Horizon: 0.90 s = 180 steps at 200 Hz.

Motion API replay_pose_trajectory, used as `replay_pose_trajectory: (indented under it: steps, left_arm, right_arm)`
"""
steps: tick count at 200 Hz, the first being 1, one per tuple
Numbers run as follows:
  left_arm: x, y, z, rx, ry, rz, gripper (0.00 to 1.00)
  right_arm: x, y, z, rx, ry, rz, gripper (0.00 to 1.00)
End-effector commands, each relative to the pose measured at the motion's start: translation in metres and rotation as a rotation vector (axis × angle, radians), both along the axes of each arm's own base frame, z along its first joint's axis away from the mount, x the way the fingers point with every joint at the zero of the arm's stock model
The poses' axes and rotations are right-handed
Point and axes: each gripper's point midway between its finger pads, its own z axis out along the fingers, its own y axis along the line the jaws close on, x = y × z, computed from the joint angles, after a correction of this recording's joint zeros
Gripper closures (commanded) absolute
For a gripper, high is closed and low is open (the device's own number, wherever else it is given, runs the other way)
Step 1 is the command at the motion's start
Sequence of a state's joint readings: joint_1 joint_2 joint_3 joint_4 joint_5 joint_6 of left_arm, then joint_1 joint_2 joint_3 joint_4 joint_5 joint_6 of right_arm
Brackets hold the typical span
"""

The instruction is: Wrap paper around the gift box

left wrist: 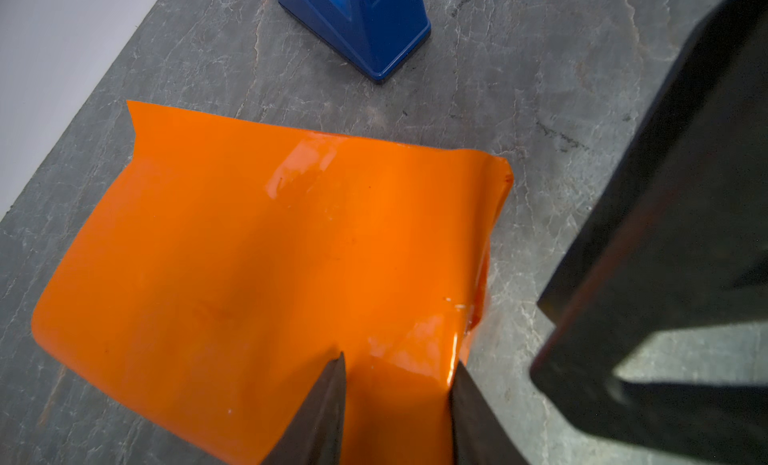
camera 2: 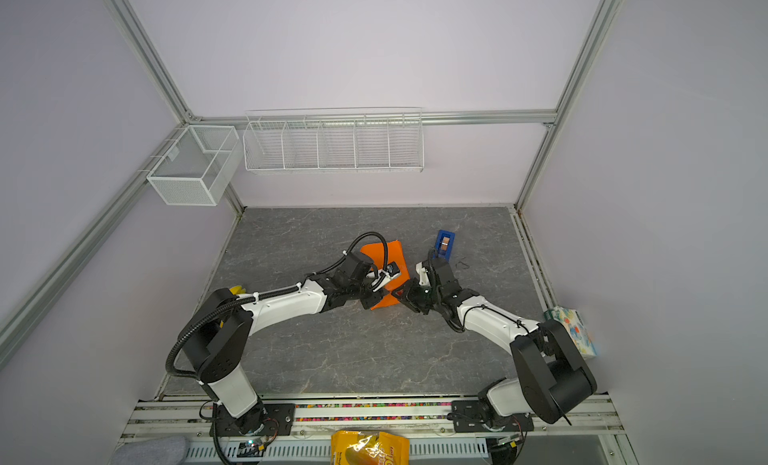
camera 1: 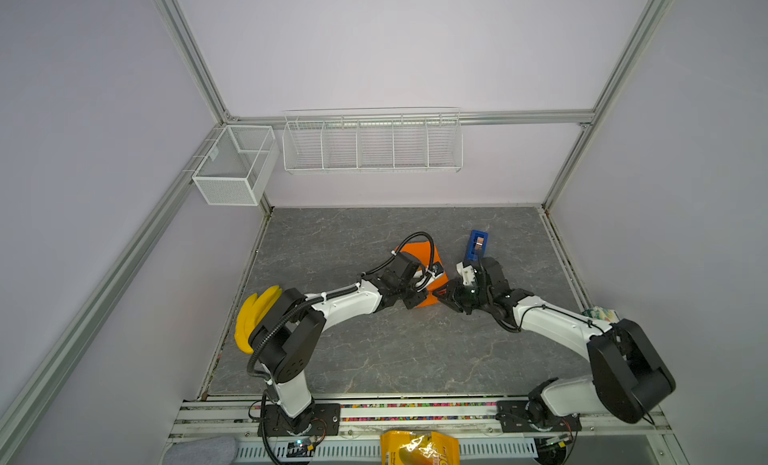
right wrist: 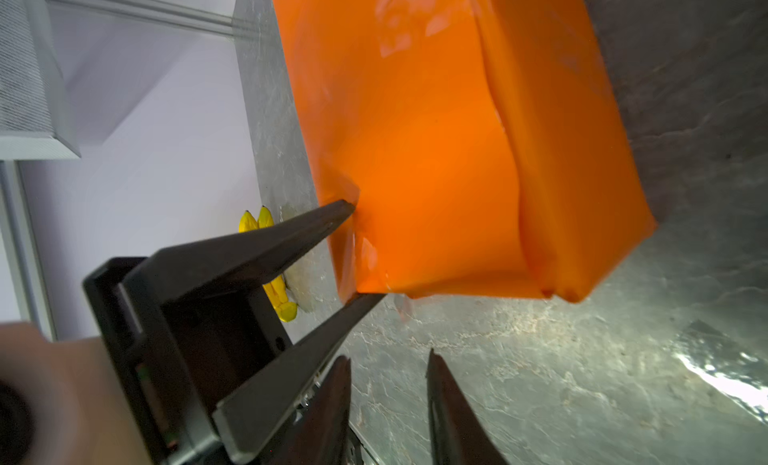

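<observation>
You are well into the wrap, by the look of it. The paper (camera 1: 415, 253) is no flat sheet but is folded into a box-shaped bundle that lies on the table (camera 1: 374, 350) near the middle, between the two arms and just short of the blue tape dispenser (camera 1: 477, 245). You cannot see the gift box in any view; I judge that it sits inside the bundle, since the orange surface keeps flat faces and squared edges. In the right wrist view one flap of the paper (right wrist: 436, 151) laps over another along a long seam. In the left wrist view the glossy patches (left wrist: 303, 164) on top look like strips of tape, so the long wrap seems closed and stuck down. The left gripper (right wrist: 365, 251) has its fingers apart astride one end of the bundle, with both tips touching the paper. You cannot tell from these views whether they clamp it or only rest against it. The right gripper (right wrist: 390, 355) is just beside that same end, fingers spread with only bare table between them, holding nothing. As I read it, the ends are what is left. The end by the grippers shows folded corners but no clear tape. The far end, toward the back wall, seems to stick out loose with one lifted corner (left wrist: 129, 105). Expect to fold and tape both ends before you call it done.
</observation>
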State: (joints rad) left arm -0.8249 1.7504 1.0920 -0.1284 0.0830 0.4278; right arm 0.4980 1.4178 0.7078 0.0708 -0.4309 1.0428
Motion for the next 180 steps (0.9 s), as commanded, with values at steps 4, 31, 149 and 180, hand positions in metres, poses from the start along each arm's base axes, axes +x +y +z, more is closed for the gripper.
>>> replay_pose_trajectory:
  steps: [4,31,149,180]
  left_arm:
    - [-0.003,0.005,-0.015,0.042,0.041,0.007,0.61]
    - [-0.004,0.005,-0.014,0.038,0.043,0.005,0.61]
    - [-0.008,0.004,-0.015,0.034,0.056,-0.006,0.62]
    - [-0.008,0.004,-0.015,0.036,0.059,-0.009,0.62]
  right_arm:
    - [0.007,0.003,-0.002,0.042,0.021,-0.038,0.64]
    - [0.013,0.006,-0.006,0.051,0.022,-0.040,0.63]
    - [0.027,0.007,-0.016,0.058,0.032,-0.063,0.86]
    - [0.026,0.006,-0.014,0.058,0.027,-0.065,0.93]
